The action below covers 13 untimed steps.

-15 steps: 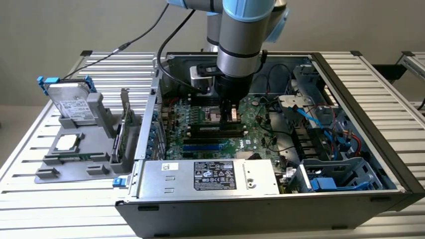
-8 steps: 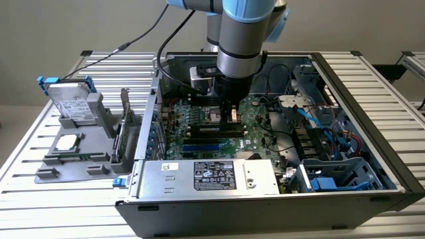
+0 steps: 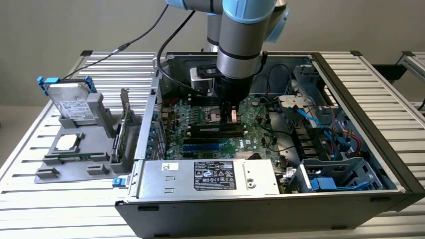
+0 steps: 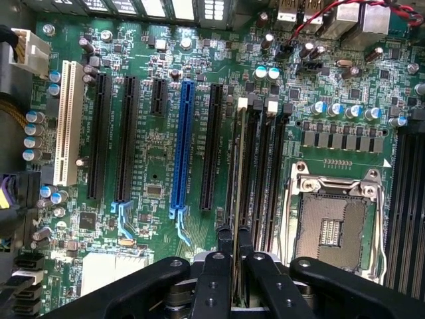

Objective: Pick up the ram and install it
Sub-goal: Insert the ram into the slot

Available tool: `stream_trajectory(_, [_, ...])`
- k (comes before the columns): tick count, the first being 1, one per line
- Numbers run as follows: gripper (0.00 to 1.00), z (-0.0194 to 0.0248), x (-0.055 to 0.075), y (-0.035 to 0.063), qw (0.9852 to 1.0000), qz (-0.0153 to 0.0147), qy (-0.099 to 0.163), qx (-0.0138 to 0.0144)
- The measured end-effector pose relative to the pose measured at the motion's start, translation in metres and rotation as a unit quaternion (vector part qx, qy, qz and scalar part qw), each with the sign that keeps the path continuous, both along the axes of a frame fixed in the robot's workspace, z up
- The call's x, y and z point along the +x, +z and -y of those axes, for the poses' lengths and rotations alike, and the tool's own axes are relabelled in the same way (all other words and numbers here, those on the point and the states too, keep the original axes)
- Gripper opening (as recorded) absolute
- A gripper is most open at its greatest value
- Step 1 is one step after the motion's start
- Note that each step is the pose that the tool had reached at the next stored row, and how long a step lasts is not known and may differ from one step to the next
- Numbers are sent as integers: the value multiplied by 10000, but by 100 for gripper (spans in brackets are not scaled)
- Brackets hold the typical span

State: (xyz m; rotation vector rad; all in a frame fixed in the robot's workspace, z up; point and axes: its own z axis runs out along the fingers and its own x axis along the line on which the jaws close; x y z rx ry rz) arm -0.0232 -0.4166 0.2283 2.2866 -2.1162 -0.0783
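Inside the open computer case on the slatted surface, the gripper hangs low over the motherboard. From the wrist view its two black fingers are closed against either side of the ram, which stands on edge along one of the black memory slots, between the long black expansion slots and the open processor socket. I cannot tell how deep it sits in the slot.

Room is tight: neighbouring slots lie just beside the stick. The case walls and the power supply ring the board.

The exterior view adds the grey tray outside the case, on that view's left, carrying a hard drive. The wrist view adds the blue slot.
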Motion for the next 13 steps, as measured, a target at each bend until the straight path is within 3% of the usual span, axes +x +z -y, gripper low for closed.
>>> stream_trajectory(13, [13,-12,4,-29,10000,1,-45,1])
